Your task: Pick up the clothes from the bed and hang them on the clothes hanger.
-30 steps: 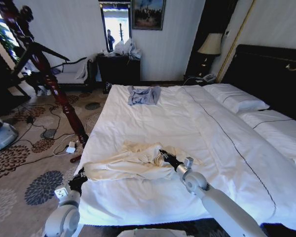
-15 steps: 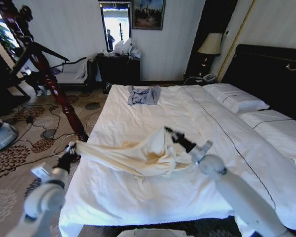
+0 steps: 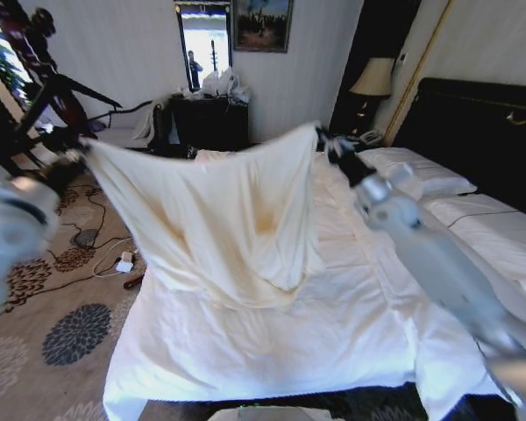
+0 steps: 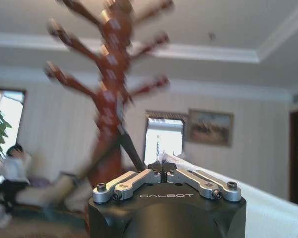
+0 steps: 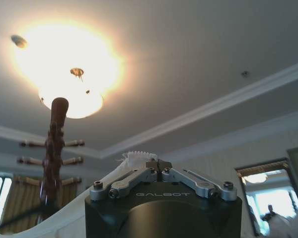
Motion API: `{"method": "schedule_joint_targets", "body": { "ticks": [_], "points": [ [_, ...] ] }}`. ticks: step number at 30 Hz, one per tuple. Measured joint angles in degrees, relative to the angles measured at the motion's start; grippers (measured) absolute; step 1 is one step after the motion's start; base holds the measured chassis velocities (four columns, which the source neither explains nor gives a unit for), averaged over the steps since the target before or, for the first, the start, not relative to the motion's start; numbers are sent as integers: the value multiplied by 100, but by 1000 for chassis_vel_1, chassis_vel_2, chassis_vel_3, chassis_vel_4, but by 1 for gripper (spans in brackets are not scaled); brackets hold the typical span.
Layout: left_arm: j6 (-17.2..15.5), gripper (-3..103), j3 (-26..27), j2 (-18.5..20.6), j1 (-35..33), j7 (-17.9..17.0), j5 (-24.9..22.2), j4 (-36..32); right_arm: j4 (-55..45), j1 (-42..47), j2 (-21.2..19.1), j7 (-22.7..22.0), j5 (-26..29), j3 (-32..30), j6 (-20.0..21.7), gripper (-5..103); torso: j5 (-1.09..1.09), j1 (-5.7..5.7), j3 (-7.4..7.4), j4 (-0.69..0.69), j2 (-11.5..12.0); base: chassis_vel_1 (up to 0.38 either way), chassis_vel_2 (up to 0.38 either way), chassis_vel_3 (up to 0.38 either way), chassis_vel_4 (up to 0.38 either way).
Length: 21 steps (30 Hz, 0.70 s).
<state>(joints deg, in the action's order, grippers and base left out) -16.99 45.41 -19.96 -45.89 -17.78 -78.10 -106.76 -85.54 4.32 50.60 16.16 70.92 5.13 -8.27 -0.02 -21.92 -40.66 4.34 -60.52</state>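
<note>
Garment: cream clothes [image 3: 219, 210] stretched wide above the bed [image 3: 351, 333]
Left tool [image 4: 162, 168]: clamped on one edge — coat stand [image 4: 111, 84] beyond
Right tool [image 5: 158, 165]: pinching the other edge

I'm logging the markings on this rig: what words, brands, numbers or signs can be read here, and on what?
"GALBOT": on the black body of the left gripper, below its fingers shut on the clothes.
"GALBOT": on the black body of the right gripper, likewise shut on the cloth.
The framed picture on the far wall shows no readable text.
</note>
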Motion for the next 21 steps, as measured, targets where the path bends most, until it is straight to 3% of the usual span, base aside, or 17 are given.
{"method": "schedule_joint_targets", "body": {
  "ticks": [2, 7, 12, 17, 19, 21],
  "points": [
    [42, 0, 38, 271, 239, 41, -133, 127, 288, -450, 251, -15, 88, 48, 0, 0, -4, 1, 2, 2, 0, 0, 0, 0, 0],
    [49, 0, 104, 453, 402, 43, -278, 94, 336, -719, 314, -84, 184, -89, 30, 0, 3, 5, 4, 15, -2, 0, 0, 0, 0],
    [43, 0, 522, 463, -248, -58, -338, -457, -210, -381, 38, -225, 248, -355, 104, 0, 1, 4, 3, 12, -1, 0, 0, 0, 0],
    [-41, 0, 846, 195, -719, -237, -369, -1204, -1553, 832, -751, -332, 218, -1173, 168, 0, 3, 4, 3, 5, -1, 0, 0, 0, 0],
    [-73, 0, 904, 68, -771, -274, -389, -1520, -2127, 1618, -1262, -370, 221, -1764, 188, 0, 5, 5, 4, 19, -2, 0, 0, 0, 0],
    [-101, 0, 1086, -44, -871, -300, -453, -1904, -2718, 2421, -1796, -424, 281, -2503, 186, 0, 10, 6, 4, 22, -2, 0, 0, 0, 0]
  ]
}}
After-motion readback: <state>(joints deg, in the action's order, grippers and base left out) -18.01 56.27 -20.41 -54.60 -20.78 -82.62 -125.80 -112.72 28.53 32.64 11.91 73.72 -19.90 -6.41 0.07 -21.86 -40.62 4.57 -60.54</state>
